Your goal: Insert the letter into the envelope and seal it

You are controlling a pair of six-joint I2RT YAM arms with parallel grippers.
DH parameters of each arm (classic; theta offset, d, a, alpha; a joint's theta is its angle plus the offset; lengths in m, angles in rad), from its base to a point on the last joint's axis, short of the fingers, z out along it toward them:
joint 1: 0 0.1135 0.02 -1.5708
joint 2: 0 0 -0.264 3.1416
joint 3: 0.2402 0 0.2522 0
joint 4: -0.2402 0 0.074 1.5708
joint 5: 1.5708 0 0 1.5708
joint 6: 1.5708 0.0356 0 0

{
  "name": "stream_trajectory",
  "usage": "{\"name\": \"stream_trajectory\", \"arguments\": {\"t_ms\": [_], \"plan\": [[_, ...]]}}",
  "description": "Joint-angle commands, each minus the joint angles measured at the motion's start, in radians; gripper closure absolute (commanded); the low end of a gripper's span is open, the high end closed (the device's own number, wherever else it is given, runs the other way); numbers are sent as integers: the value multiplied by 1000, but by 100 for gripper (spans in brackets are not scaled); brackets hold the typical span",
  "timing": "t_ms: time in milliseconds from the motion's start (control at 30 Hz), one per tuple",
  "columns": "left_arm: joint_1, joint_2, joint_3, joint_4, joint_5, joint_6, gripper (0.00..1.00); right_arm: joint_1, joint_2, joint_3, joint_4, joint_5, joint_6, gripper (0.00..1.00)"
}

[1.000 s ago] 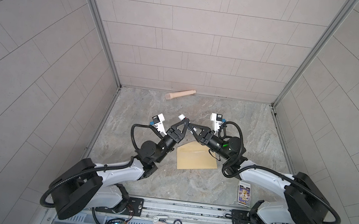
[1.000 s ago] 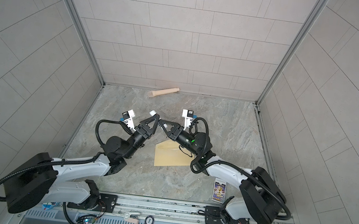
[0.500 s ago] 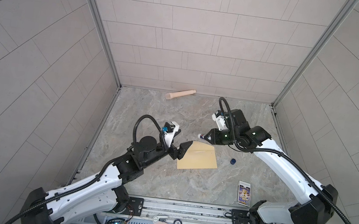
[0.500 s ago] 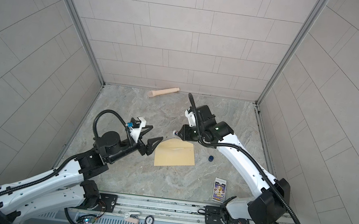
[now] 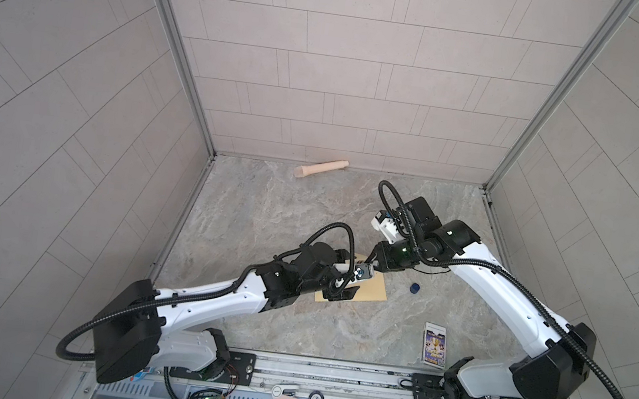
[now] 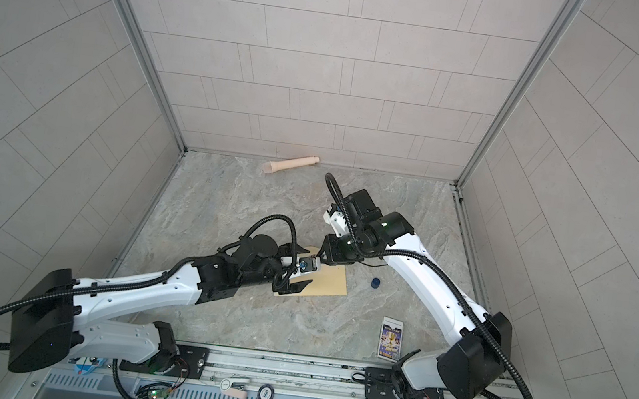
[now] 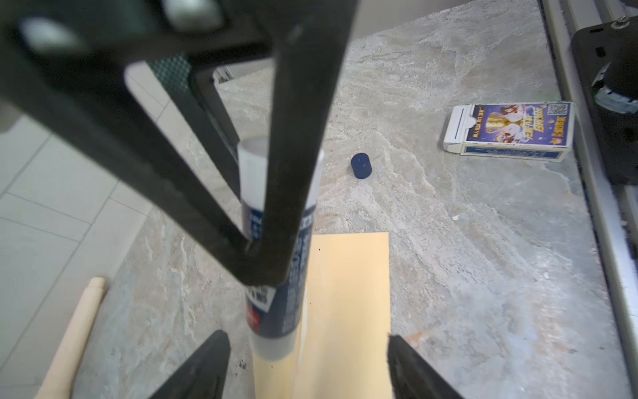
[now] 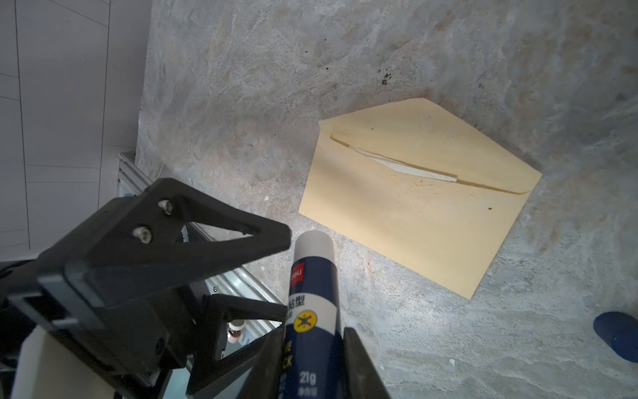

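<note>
long yellow-tan manila paper envelope (image 8: 414, 221): plain, uniform
thin cream-white paper letter (image 8: 407, 168): paler sliver
navy cylindrical glue stick (image 8: 312, 304): white bands, yellow disc, red logo
small round dark-blue plastic cap (image 7: 361, 165): solid
flat rectangular card box (image 7: 511, 127): purple-gold print, white edges
stone-look bench (image 5: 266, 210): grey-beige veining
pale turned wooden peg (image 5: 321, 168): plain beige

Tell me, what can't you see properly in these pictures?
The letter: the right wrist view shows only a white sliver; the envelope hides the rest.
Part of the envelope: in both top views the left gripper covers it.
Tip of the glue stick: blurred in the left wrist view, so contact with the envelope is unclear.
Print on the card box: too small in both top views.
</note>
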Motion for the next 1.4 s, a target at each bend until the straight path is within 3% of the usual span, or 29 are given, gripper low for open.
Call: {"name": "stream_trajectory", "arguments": {"t_ms": [0,33,133,333,500,567,600,733,833,900,1067,1167,1367], "plan": [[0,9,29,110,11,26,35,-4,-1,29,-48,-29,-28,100],[0,12,24,126,20,15,36,-5,2,33,-51,-30,-31,100],[0,26,27,147,41,-18,53,-4,14,48,-62,-42,-36,100],[0,64,38,160,63,-50,63,-1,25,69,-61,-65,-39,100],[1,73,44,170,65,-103,100,-2,25,79,-76,-46,-46,99],[-1,78,39,193,63,-187,100,-5,1,85,-69,-1,-45,65],[0,79,25,223,66,-252,100,-2,-34,65,-20,59,-18,56],[2,72,-76,416,104,-441,100,66,-273,-205,372,267,69,39],[2,66,-108,456,113,-503,100,135,-392,-381,558,391,107,28],[3,66,-121,473,122,-537,100,182,-412,-429,610,467,137,25],[4,70,-165,541,127,-589,100,248,-344,-441,643,551,165,30],[6,58,-183,554,115,-605,100,251,-289,-427,641,544,169,40],[11,33,-203,556,60,-633,100,274,-251,-434,667,523,202,83]]}}
